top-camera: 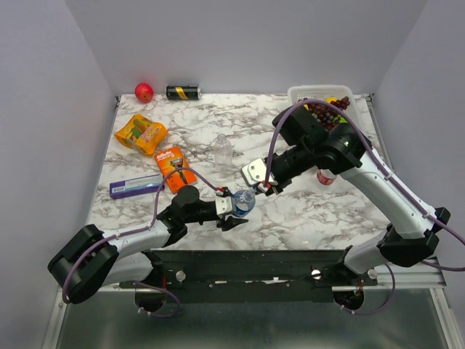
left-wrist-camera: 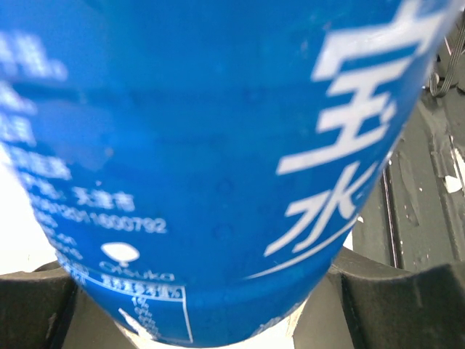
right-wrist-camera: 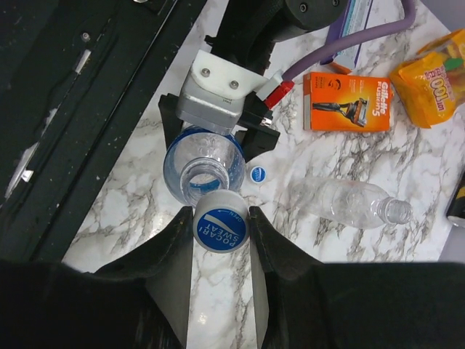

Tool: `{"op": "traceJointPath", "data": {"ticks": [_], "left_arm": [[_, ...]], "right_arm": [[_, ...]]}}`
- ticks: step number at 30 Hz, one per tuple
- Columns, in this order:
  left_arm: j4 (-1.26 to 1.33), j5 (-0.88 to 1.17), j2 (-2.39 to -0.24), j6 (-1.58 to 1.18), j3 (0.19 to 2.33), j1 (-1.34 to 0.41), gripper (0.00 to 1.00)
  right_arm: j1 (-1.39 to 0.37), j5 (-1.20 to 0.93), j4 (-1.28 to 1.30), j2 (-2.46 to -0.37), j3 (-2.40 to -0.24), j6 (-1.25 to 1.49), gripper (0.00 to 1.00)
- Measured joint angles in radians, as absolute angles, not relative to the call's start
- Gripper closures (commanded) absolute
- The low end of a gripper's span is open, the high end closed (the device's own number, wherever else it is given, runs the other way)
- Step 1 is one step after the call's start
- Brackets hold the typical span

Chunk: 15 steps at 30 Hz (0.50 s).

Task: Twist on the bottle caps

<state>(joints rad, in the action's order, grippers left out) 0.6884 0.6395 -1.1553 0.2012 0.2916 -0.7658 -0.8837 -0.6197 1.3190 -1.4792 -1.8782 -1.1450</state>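
Observation:
My left gripper (top-camera: 234,207) is shut on the blue-labelled bottle (top-camera: 244,202) and holds it upright near the table's front; its label fills the left wrist view (left-wrist-camera: 218,145). Its open mouth shows in the right wrist view (right-wrist-camera: 203,174). My right gripper (right-wrist-camera: 221,240) is shut on a blue cap (right-wrist-camera: 221,230), held just above and beside that mouth. A second blue cap (right-wrist-camera: 257,173) lies on the table next to the bottle. The plain bottle (top-camera: 222,151) stands uncapped behind. The red-labelled bottle (top-camera: 326,177) is partly hidden by my right arm. The red cap is not visible.
An orange razor pack (top-camera: 173,167), a blue box (top-camera: 136,186) and an orange snack bag (top-camera: 140,134) lie at the left. A red ball (top-camera: 144,91) and a black-and-gold can (top-camera: 183,92) sit at the back. A white basket (top-camera: 301,92) with grapes is at the back right.

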Motion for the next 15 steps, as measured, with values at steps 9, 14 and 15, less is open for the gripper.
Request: {"op": "traceJointPath", "data": {"ticks": [9,14,15], "left_arm": [[0.698,0.624,-1.160,0.202,0.302,-0.768,1.00],[0.694,0.622,-1.160,0.206,0.302,-0.768,1.00],[0.693,0.622,-1.160,0.208,0.303,-0.768,1.00]], "right_arm": [[-0.911,-0.618,1.329,-1.483,-1.830,-1.237,0.68],[-0.918,-0.617,1.329,-1.484,-1.829,-1.258,0.67],[-0.921,-0.615,1.329,-1.485,-1.829,-1.259,0.67]]}}
